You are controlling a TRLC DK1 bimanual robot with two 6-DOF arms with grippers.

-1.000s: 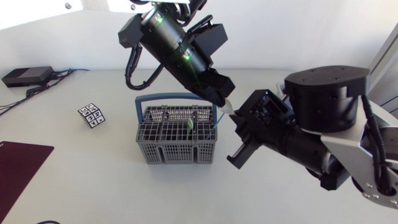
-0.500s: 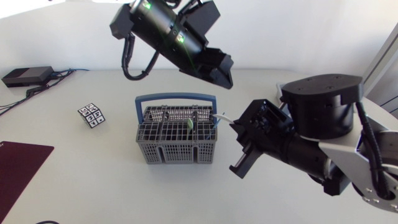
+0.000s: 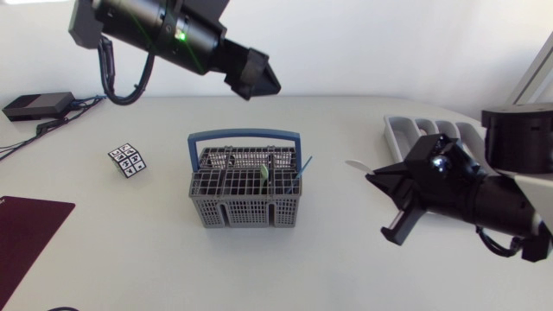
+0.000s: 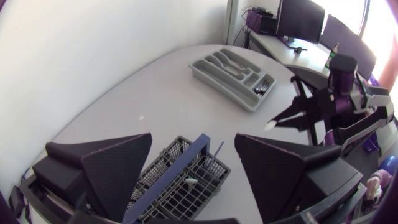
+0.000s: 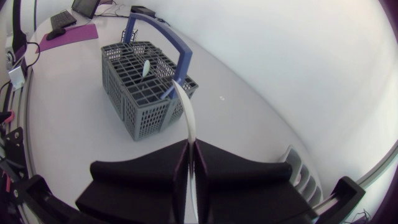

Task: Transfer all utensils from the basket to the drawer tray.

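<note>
The grey basket [image 3: 244, 197] with a blue handle stands mid-table and holds a green utensil [image 3: 262, 175], a blue one [image 3: 304, 166] and others. My right gripper [image 3: 386, 183] hangs to its right, shut on a white spoon [image 3: 356, 163]. In the right wrist view the spoon [image 5: 185, 106] sticks out ahead of the closed fingers [image 5: 180, 163] toward the basket [image 5: 140, 87]. My left gripper [image 3: 262, 79] is high above and behind the basket, open and empty. Its wrist view looks down between its fingers [image 4: 118, 163] at the basket [image 4: 180, 183]. The grey drawer tray [image 3: 423, 134] lies at the far right.
A small black-and-white marker cube [image 3: 127, 160] sits left of the basket. A black device [image 3: 34, 105] with cables lies at the far left, and a dark red mat [image 3: 26, 229] at the front left. The left wrist view shows a few utensils in the tray [image 4: 233, 78].
My left gripper has let go of the white spoon, opened, and risen up and to the left. My right gripper has carried the spoon to the right, away from the basket.
</note>
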